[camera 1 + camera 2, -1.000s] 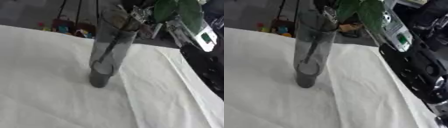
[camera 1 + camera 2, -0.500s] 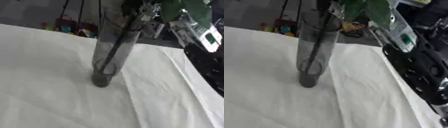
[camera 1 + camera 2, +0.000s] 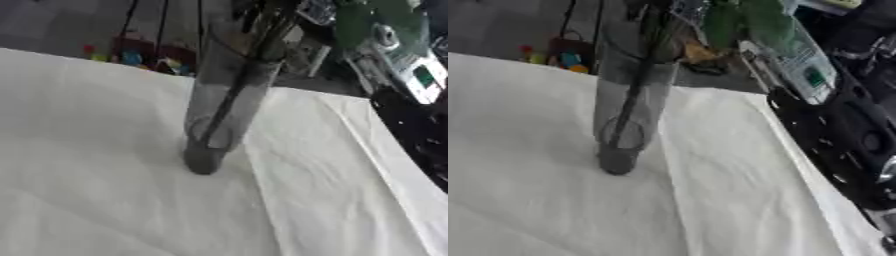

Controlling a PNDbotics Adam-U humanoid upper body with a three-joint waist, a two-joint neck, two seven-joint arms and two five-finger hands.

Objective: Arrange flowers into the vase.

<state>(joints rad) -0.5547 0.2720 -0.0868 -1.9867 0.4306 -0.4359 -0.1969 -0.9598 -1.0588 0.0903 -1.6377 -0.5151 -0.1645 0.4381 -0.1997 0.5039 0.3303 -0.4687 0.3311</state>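
Observation:
A tall clear glass vase [image 3: 219,110] with a dark base stands upright on the white tablecloth [image 3: 96,165]. One dark flower stem [image 3: 634,95] slants down inside it, its lower end close to the bottom. Green leaves [image 3: 750,22] spread above and to the right of the vase mouth. A dark shape [image 3: 267,12] sits over the mouth at the top edge, blurred; it may be my right hand on the stem. My black right arm [image 3: 846,140] runs along the right side. My left hand does not show.
The cloth's right edge [image 3: 385,150] drops off beside my arm. A pale thing with a small green patch shows beside my right arm, above the table. Coloured toys [image 3: 131,55] and dark stand legs are on the floor behind the table.
The stem has stayed in the vase. The leaves have drifted up and to the right, toward the top edge. The whole picture has shifted a little, so the camera moved.

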